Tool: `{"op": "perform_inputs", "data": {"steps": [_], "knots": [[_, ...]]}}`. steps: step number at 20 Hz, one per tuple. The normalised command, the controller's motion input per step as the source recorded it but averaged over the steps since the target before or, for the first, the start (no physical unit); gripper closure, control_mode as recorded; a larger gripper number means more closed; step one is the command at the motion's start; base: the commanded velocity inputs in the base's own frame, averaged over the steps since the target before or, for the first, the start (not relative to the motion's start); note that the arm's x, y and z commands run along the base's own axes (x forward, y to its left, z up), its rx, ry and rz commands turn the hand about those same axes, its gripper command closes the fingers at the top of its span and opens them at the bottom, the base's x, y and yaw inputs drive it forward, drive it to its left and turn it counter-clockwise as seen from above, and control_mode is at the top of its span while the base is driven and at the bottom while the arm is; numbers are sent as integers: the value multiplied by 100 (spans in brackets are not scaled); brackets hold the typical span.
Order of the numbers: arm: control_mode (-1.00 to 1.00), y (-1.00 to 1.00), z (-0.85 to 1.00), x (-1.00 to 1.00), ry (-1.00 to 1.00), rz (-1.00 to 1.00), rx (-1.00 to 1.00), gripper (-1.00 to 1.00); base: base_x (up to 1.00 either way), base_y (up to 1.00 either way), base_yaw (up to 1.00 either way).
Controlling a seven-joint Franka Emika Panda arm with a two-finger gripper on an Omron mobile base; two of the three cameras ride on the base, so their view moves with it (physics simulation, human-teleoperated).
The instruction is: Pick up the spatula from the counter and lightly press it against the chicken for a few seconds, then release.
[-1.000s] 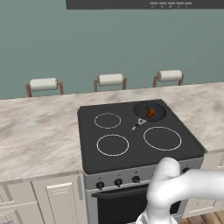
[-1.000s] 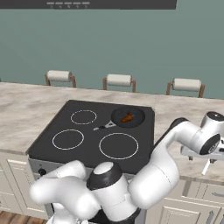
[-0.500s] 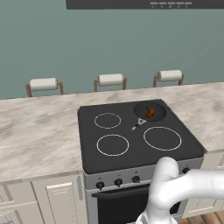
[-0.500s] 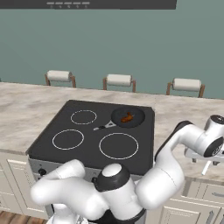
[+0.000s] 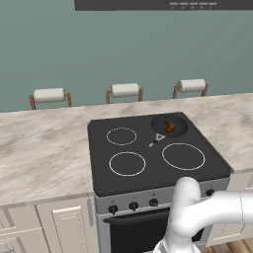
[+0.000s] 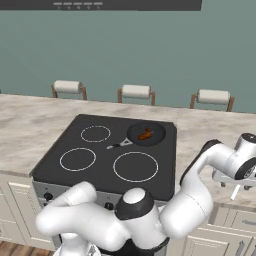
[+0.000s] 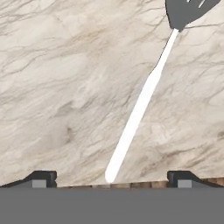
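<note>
The spatula [image 7: 140,103] lies flat on the marble counter [image 7: 57,78], its white handle running from just above my fingertips up to a dark slotted head at the top right. My gripper [image 7: 111,179] is open above the handle's near end, one fingertip on each side and nothing between them. From the right base view, the gripper [image 6: 236,189] hangs over the counter to the right of the stove. The chicken [image 6: 145,134] [image 5: 169,127], an orange-brown piece, rests in a small dark pan [image 6: 157,135] [image 5: 179,129] on the back right burner.
The black glass stove [image 5: 148,158] [image 6: 105,155] has several burner rings and knobs on its front. Marble counter [image 5: 44,153] extends on both sides. Three padded stools [image 5: 125,90] stand behind the counter. The pan's handle points toward the stove's middle.
The hand has moved a little to the right and lower over the right counter. The pan, chicken and stove stay where they were. The jaws stay wide.
</note>
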Motion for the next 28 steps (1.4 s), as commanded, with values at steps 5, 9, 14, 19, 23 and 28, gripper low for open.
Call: {"op": "perform_inputs", "data": {"steps": [5,9,14,19,23,28], "knots": [[-100,-4,-15,9,3,0,0,-100,0,0,0],[-100,-4,-18,7,2,0,0,-100,0,0,0],[-100,-5,-18,7,2,0,0,-100,0,0,0],[-100,-7,-13,7,0,0,0,-100,0,0,0],[-100,-9,-7,9,0,0,0,-100,0,0,0],[-100,-7,-9,15,0,0,0,-100,0,0,0]]}}
